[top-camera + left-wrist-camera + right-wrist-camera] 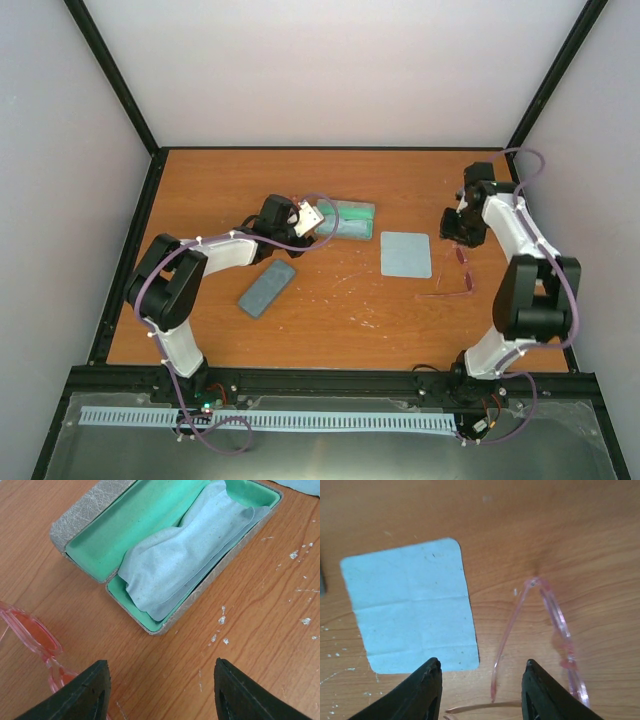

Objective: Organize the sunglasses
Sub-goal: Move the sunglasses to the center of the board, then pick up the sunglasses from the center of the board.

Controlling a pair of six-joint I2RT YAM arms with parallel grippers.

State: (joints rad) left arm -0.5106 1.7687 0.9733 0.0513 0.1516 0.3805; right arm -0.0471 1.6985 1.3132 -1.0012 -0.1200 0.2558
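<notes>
right end effector point(481, 663): open, empty, above pink sunglasses point(562, 630) lying right of blue cloth point(410, 605) on table point(580, 530). left end effector point(161, 664): open, empty, near open green-lined case point(125, 530) holding crumpled cloth point(185, 560).

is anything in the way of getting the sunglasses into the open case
Yes. A crumpled pale blue cloth lies inside the open case, covering much of its green lining. Between the right gripper and the sunglasses nothing visible intervenes.
</notes>
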